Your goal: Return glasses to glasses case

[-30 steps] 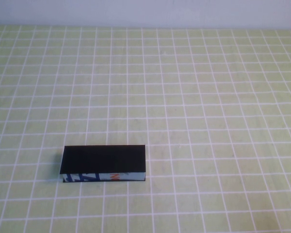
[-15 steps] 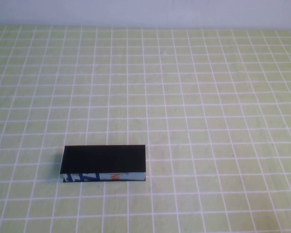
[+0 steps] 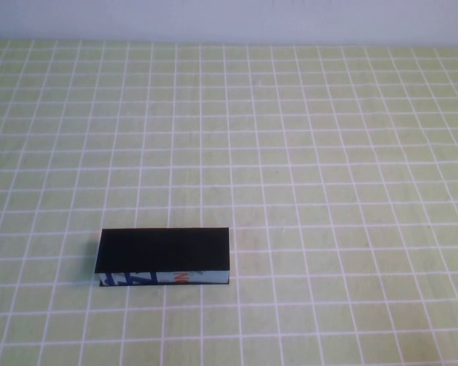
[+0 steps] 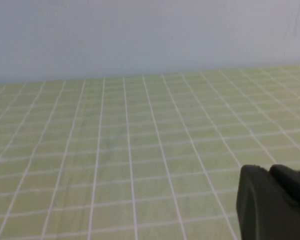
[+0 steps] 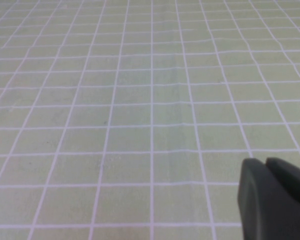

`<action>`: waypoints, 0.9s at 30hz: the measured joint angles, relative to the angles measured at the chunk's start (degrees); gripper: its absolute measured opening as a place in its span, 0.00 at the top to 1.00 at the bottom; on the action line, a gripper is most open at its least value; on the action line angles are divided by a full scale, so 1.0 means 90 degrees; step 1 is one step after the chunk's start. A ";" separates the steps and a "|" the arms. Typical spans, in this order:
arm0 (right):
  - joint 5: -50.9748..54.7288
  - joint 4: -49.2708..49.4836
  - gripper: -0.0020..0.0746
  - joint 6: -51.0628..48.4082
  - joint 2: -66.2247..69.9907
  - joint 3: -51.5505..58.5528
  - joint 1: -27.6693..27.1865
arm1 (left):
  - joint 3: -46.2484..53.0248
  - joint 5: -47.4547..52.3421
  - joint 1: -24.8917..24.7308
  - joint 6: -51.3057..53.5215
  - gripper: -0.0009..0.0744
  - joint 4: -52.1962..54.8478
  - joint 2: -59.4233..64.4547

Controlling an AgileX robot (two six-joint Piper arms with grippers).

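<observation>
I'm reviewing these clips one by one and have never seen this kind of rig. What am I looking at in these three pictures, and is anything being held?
This is a two-armed tabletop robot. The high view looks down from a raised camera on the robot's side; neither arm shows there. On the green cloth with a white grid lies a closed black rectangular glasses case, its front edge printed white, blue and orange. No glasses are visible. The other two pictures come from cameras on each wrist. Each shows only bare cloth and a dark corner of that arm's grasping part: the left end effector and the right end effector, both above the cloth. Nothing appears held.
</observation>
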 joint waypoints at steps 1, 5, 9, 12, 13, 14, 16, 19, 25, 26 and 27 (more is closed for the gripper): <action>0.0000 0.0000 0.99 0.0000 0.0000 0.0000 0.0000 | 0.0000 0.0182 0.0000 -0.0028 0.99 0.0032 0.0000; 0.0004 0.0000 0.99 0.0000 0.0000 0.0000 0.0000 | 0.0000 0.1085 0.0000 -0.0047 0.99 0.0074 0.0000; 0.0004 0.0000 0.99 0.0002 0.0000 0.0000 0.0000 | 0.0000 0.1432 0.0000 -0.0057 0.99 0.0078 0.0000; 0.0015 0.0000 0.99 0.0014 0.0000 0.0000 0.0000 | 0.0000 0.1462 0.0000 -0.0057 0.99 0.0088 0.0000; 0.0015 0.0000 0.99 0.0014 0.0000 0.0000 0.0000 | 0.0000 0.1476 0.0000 -0.0057 0.99 0.0088 0.0000; 0.0015 0.0000 0.99 0.0014 0.0000 0.0000 0.0000 | 0.0000 0.1476 0.0000 -0.0057 0.99 0.0088 0.0000; 0.0015 0.0000 0.99 0.0014 0.0000 0.0000 0.0000 | 0.0000 0.1491 0.0000 -0.0057 0.99 0.0088 0.0000; 0.0015 0.0000 0.99 0.0014 0.0000 0.0000 0.0000 | 0.0000 0.1491 0.0000 -0.0057 0.99 0.0088 0.0000; 0.0015 0.0000 0.99 0.0014 0.0000 0.0000 0.0000 | 0.0000 0.1491 0.0000 -0.0057 0.99 0.0088 0.0000; 0.0015 0.0000 0.99 0.0014 0.0000 0.0000 0.0000 | 0.0000 0.1491 0.0000 -0.0057 0.99 0.0088 0.0000; 0.0015 0.0000 0.99 0.0014 0.0000 0.0000 0.0000 | 0.0000 0.1491 0.0000 -0.0057 0.99 0.0088 0.0000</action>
